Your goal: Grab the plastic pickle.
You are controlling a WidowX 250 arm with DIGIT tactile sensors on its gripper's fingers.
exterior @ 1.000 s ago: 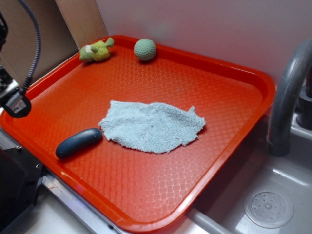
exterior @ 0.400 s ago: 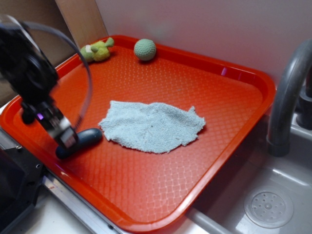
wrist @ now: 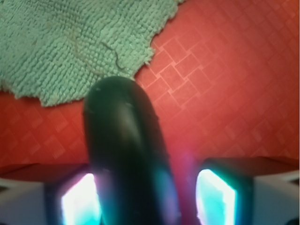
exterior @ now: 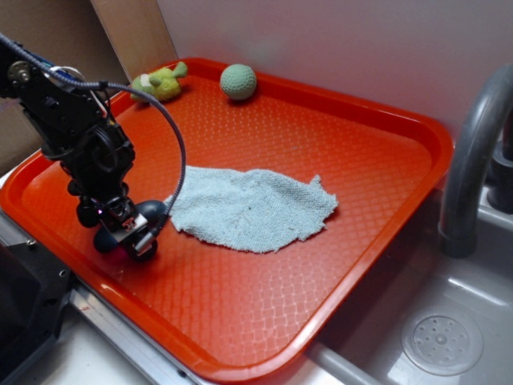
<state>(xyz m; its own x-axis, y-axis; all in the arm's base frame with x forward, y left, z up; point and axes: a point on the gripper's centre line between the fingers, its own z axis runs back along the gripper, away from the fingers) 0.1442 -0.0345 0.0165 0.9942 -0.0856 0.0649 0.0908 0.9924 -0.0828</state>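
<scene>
Tool (exterior: 132, 237) low at the left of the exterior frame, down over the plastic pickle (exterior: 152, 213). Wrist view: the pickle (wrist: 126, 154) runs up the middle of the frame between the two fingers (wrist: 77, 199), which sit either side of it at the bottom edge. Left finger reads as touching or nearly so; a strip of red shows between the pickle and the right finger. Tool spread around the pickle, not seen clamped.

Pickle lies on the orange tray (exterior: 377, 184), near its lower-left rim, far end just beside the pale blue-green cloth (exterior: 248, 207). Cloth rumpled flat at tray centre; it fills the upper left of the wrist frame (wrist: 70, 42).

Upper left of tray: small yellow-green plush toy (exterior: 159, 83) by the rim, pale green ball (exterior: 238, 81) beside it, apart.

Right edge: grey faucet (exterior: 473, 152) over sink (exterior: 441, 341).
</scene>
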